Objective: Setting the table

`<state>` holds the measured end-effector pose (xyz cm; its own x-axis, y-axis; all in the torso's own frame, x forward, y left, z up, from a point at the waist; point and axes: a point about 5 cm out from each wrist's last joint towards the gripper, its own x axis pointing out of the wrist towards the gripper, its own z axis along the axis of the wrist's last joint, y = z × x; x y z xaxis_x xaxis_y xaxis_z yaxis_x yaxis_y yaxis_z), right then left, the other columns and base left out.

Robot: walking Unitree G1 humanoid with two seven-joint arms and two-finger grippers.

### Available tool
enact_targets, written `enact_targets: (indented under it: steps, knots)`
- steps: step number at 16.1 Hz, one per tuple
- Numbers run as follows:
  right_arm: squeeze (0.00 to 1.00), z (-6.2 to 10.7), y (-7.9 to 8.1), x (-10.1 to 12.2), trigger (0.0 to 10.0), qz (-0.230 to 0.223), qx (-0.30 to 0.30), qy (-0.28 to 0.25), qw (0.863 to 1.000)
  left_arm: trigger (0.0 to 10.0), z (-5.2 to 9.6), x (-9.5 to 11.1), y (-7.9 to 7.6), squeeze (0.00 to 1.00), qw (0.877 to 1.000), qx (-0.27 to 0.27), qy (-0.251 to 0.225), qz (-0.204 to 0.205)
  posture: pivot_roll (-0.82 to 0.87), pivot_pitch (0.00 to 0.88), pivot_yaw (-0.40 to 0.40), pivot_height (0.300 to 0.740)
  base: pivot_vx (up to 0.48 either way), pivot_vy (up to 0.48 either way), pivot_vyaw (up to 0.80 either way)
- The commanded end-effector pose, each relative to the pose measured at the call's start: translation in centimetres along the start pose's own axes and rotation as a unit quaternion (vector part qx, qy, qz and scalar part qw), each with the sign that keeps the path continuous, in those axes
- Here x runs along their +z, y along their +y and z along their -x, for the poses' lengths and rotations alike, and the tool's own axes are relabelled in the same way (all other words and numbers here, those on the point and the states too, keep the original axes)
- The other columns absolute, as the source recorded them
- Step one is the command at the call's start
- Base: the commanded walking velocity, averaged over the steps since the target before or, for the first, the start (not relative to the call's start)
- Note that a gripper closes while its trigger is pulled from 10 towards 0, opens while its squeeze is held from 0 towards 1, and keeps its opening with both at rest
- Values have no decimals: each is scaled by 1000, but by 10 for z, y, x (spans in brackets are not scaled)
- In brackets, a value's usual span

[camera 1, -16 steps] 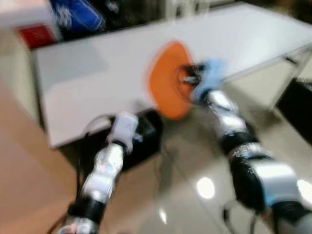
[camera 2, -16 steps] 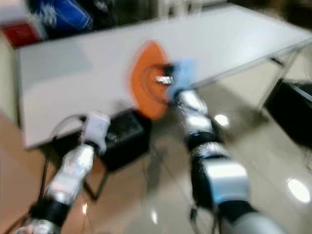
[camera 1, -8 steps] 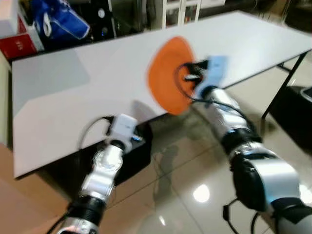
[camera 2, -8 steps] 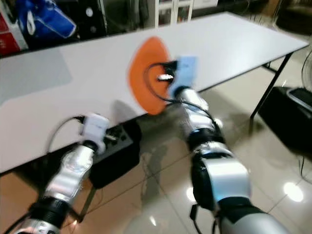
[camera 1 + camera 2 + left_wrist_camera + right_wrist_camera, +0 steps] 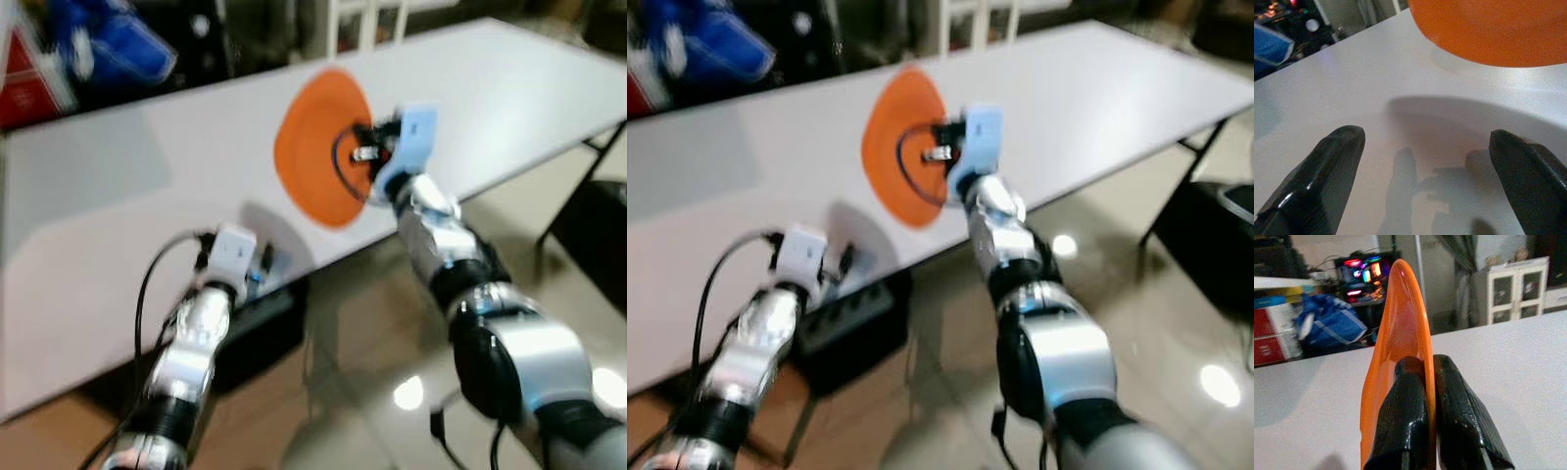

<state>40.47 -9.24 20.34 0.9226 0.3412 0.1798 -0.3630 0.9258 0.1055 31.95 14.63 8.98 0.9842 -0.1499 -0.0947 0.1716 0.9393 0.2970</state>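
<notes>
No writing can be read: the red box and the blue bag behind the long white counter carry markings too blurred for us to make out.

Compared with half a second ago, our head camera has swung, so the whole scene sits differently; the round orange plastic plate now shows slightly further to our left over the counter and remains held on edge. Our left arm has reached further forward, its wrist now over the near edge of the counter rather than short of it.

Our right tool pinches the plate by its rim, one black finger on each face, pressed tight with the orange rim between them. The plate stands nearly upright, tilted a little, above the middle of the counter; we cannot tell whether its lower edge touches the surface. It extends up and away from the fingertips, with the blue-capped wrist just behind it.

Our left tool hovers just above the counter with its two black fingers spread wide, holding nothing. The orange plate hangs ahead of it, apart from both fingers, and their shadows fall on the white surface below.
</notes>
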Motion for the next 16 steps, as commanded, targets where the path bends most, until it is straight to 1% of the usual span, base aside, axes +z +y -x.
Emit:
enact_targets:
  steps: [1, 5, 7, 8, 10, 11, 12, 13, 14, 15, 16]
  knots:
    - [0, -4, -3, 20, 0, 8, -1, -39, 999, 10000, -1, 4, -6, 0, 1000, -7, -7, -2, 127, 17, 11, 740, 480, 0, 0]
    - [0, -5, -1, 20, 0, 10, 5, -37, 999, 10000, -1, 4, -7, 0, 1000, -1, -4, 6, 130, 23, 5, 740, 480, 0, 0]
    - [0, -6, 0, 20, 0, 12, 9, -34, 999, 10000, -1, 5, -8, 0, 1000, 2, -14, 10, 131, 25, 1, 740, 480, 0, 0]
    - [0, -7, 1, 16, 0, 18, 14, -13, 1000, 10000, 0, 5, -9, 0, 1000, 11, -10, 13, 133, 27, -1, 740, 0, 0, 0]
    - [0, -5, 0, 10, 0, 22, 12, 4, 1000, 10000, 1, 3, -8, 0, 1000, 18, -7, 9, 138, 29, -5, 740, 0, 0, 0]
    - [153, -5, 0, 8, 0, 40, 8, 11, 999, 10000, 1, 1, -7, 0, 1000, 20, -5, 8, 138, 29, -5, 740, 0, 0, 594]
    - [153, -4, 0, 7, 0, 44, 7, 13, 999, 10000, 1, 1, -6, 0, 1000, 21, -4, 8, 138, 29, -5, 740, 0, 0, 594]
    - [776, -3, 0, 5, 0, 56, 12, 16, 998, 10000, 1, 0, -7, 0, 1000, 23, -2, 6, 138, 26, -5, 740, 0, 0, 800]
    - [769, -3, -1, 5, 0, 57, 12, 17, 998, 10000, 2, 0, -8, 0, 1000, 23, -1, 5, 138, 26, -5, 740, 0, 0, 800]
    - [667, -2, -1, 4, 0, 53, 12, 17, 998, 10000, 2, 0, -9, 0, 1000, 23, -1, 3, 136, 24, -4, 740, 0, 0, 800]
    - [627, -2, -1, 4, 0, 52, 14, 16, 998, 10000, 2, 0, -10, 0, 1000, 22, 0, 3, 137, 24, -4, 740, 0, 0, 800]
